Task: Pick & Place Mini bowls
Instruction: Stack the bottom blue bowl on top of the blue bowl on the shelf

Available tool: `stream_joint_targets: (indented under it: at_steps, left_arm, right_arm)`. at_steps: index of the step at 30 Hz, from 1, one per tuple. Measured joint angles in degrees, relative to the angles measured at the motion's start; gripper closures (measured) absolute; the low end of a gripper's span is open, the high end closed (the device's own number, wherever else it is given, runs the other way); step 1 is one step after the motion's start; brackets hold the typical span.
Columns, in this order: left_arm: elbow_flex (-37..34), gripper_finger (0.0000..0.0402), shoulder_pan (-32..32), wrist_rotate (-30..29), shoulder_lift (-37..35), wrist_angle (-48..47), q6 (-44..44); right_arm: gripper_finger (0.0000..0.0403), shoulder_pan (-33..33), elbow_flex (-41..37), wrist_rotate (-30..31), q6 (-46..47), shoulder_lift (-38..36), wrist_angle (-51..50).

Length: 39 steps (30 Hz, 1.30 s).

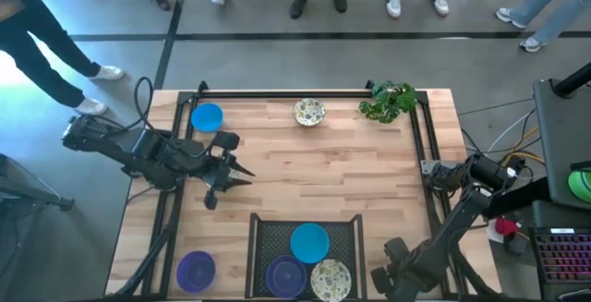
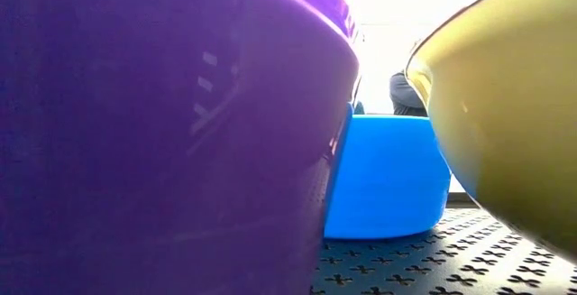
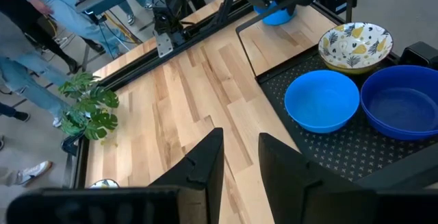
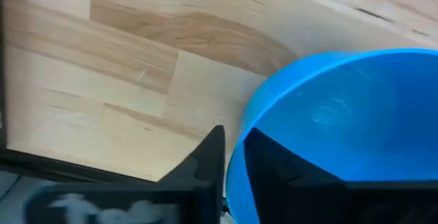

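- Your left gripper hovers over bare wood left of centre, fingers slightly parted, holding nothing.
- The tray holds three bowls.
- Your right gripper has its fingers nipped on the blue bowl's rim at the table's right side. Placing looks like the step in hand: carry it level to the tray.

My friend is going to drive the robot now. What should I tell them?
Left tool: open, empty, over the wooden table.
Right tool: shut on the rim of a bright blue round held bowl, beside the black wire-mesh tray.
Done: a blue tray bowl, a purple tray bowl and a cream patterned tray bowl sit in the tray.
Probably left: the held bowl, plus a blue table bowl, a patterned table bowl and a purple table bowl.
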Motion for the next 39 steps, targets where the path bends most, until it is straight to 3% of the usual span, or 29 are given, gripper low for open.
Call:
stream_joint_targets:
  at_steps: [3, 12, 32, 39]
  left_arm:
    - [0.0, 0.0305, 0.0, 0.0, 0.0, 0.0, 0.0]
    - [0.0, 0.0305, 0.0, 0.0, 0.0, 0.2, 0.0]
    - [-1.0, 0.0305, 0.0, 0.0, 0.0, -0.8, -0.6]
    - [-0.5, 0.0305, 0.0, 0.0, -0.1, -1.4, -1.5]
  right_arm:
    - [0.0385, 0.0, 0.0, 0.0, -0.3, 0.1, 0.0]
    - [0.0392, -0.3, 2.3, 0.0, -1.6, -0.5, -3.1]
    - [0.0392, -7.4, 24.9, 0.3, -13.8, -0.6, -40.1]
    - [0.0392, -12.6, 27.6, 7.8, -24.8, -1.6, -39.8]
